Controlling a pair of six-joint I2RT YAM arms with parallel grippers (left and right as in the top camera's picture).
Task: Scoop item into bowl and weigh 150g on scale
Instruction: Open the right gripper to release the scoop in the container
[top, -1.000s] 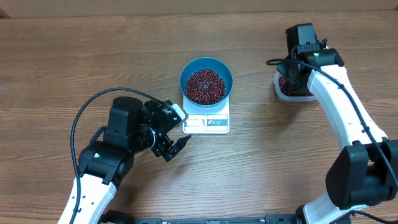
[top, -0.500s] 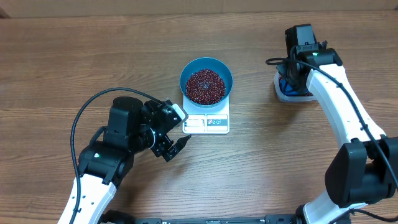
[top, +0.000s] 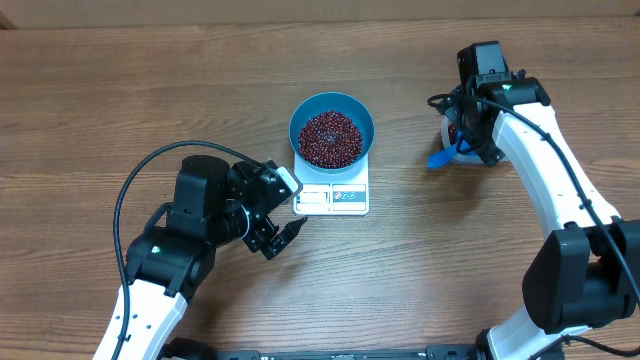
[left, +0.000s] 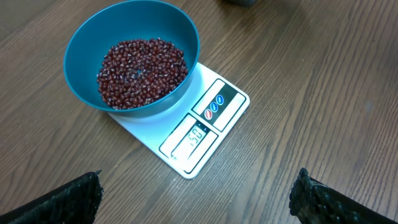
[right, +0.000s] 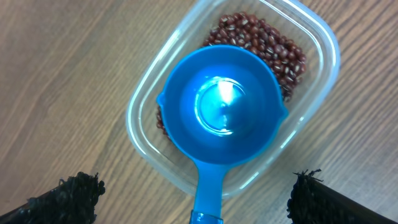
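Wood-grain surface (top: 100, 80), plain wall strip past the far edge.

The bowl (left: 84, 46) sits on the scale (left: 230, 102), mid-surface and nearer the far edge. The beans (top: 331, 138) cover its bottom. The display (left: 196, 134) looks like 150, but the digits are small, so treat that as unconfirmed.

The tub (right: 140, 118) is toward the right edge. The scoop (right: 221, 112) lies in it, cup empty and facing up, handle poking over the rim. The remaining beans sit under and behind the cup.

The right tool (right: 196, 199) is directly over the tub with fingers wide apart, holding nothing. The left tool (left: 196, 202) is also spread and empty, just off the scale's near-left corner and not touching it.

My read is that the scoop is parked and this is the weight check. To do it well:
- Lift the right tool straight up so a finger doesn't catch the handle and tip the tub.
- Keep both tools off the scale and bowl until the reading settles.
- If it's short, re-grip the overhanging handle and add partial scoops.

Count:
- Bowl: 1
- Scale: 1
- Scoop: 1
- Tub: 1
- Tools: 2
- Beans: two heaps, too many to count
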